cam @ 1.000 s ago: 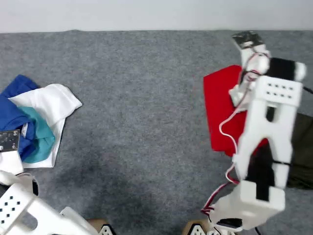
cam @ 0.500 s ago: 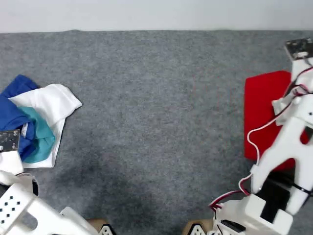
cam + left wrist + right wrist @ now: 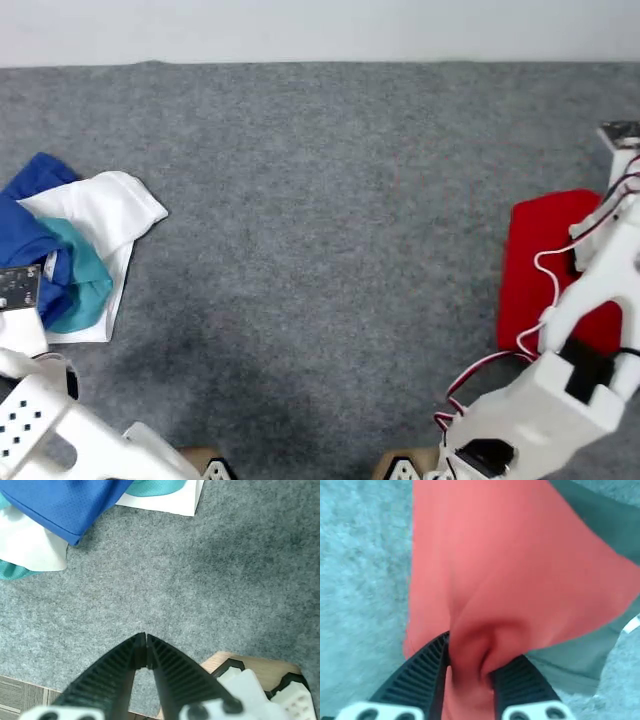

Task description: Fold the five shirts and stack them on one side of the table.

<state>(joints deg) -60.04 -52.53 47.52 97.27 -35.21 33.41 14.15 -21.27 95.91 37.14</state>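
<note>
**Red shirt hauled to the table's right side**

We see the right gripper (image 3: 480, 650) clenched on a bunch of the folded red shirt (image 3: 540, 270). Over the last second that shirt has slid rightward across the table (image 3: 320, 200). It now lies over a dark shirt (image 3: 580, 655) (the stack's base, we judge). The left gripper (image 3: 146, 642) sits pinched together on nothing, near the heap of unfolded shirts (image 3: 70, 250).

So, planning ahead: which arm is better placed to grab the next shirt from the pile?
Probably left. The left gripper, shut and empty, is beside the pile; the right gripper is shut on the red shirt on the opposite side.
</note>
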